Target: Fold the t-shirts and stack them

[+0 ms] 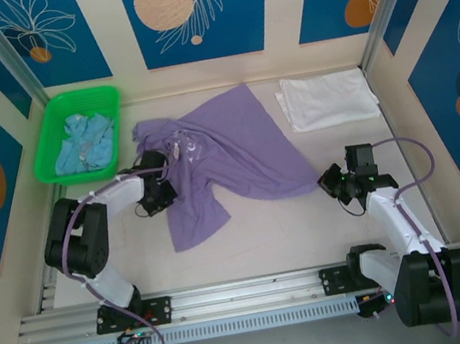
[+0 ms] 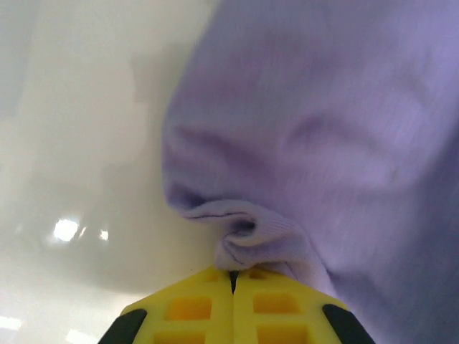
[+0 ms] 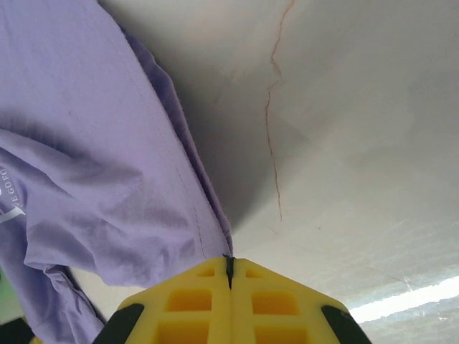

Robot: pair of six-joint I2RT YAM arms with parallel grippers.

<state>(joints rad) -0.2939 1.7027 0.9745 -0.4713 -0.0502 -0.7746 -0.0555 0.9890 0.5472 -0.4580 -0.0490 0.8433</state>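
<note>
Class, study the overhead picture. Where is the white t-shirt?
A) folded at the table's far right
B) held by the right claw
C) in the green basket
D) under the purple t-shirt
A: the white t-shirt lies folded at the far right of the table, apart from the purple t-shirt; the green basket holds a light blue one.

White arms (image 1: 397, 220), black joints (image 1: 79, 233), seemingly purple cables (image 1: 68, 241), yellow fingers (image 2: 190, 308)

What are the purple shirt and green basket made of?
The purple shirt: soft, matte knit cloth, likely cotton or a blend; fine ribbing and limp folds show in the left wrist view. The green basket: rigid, slightly glossy plastic, judging by its even colour and moulded rim.
</note>
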